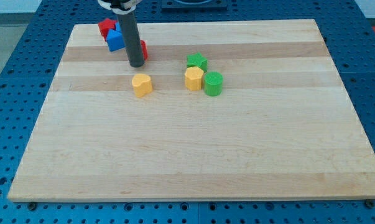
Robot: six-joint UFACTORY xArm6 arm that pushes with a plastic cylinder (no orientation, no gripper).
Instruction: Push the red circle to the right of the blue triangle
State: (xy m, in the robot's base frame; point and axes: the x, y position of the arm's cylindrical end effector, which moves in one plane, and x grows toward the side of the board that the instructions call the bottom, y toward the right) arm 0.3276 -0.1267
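my rod comes down from the view's top edge, where its upper mount is cut off, and my tip [136, 65] rests on the wooden board [193, 155], so i place everything from that tip. there is no claw on this rig, only the bare rod, so nothing is clenched or grasped. the red circle [143, 50] sits touching the rod just above the tip on the view's right side, and the rod hides most of it: only a narrow red sliver shows, so i cannot confirm its round shape from here. up and to the view's left of the tip lies a blue block [115, 40], partly covered by the rod, its shape hard to make out, though it may be the triangle. a second red block [106, 27] sits further up-left of the tip, touching that blue block, and its outline is also unclear. a small bit of blue shows between it and the rod, which i cannot assign to either piece with certainty. below the tip, just apart from it, is a yellow block [142, 84] with a roughly heart-like outline. well to the view's right of the tip is a tight cluster: a green star-like block [197, 61], a yellow hexagon-like block [194, 79] beneath it, and a green cylinder [213, 83] touching that one.
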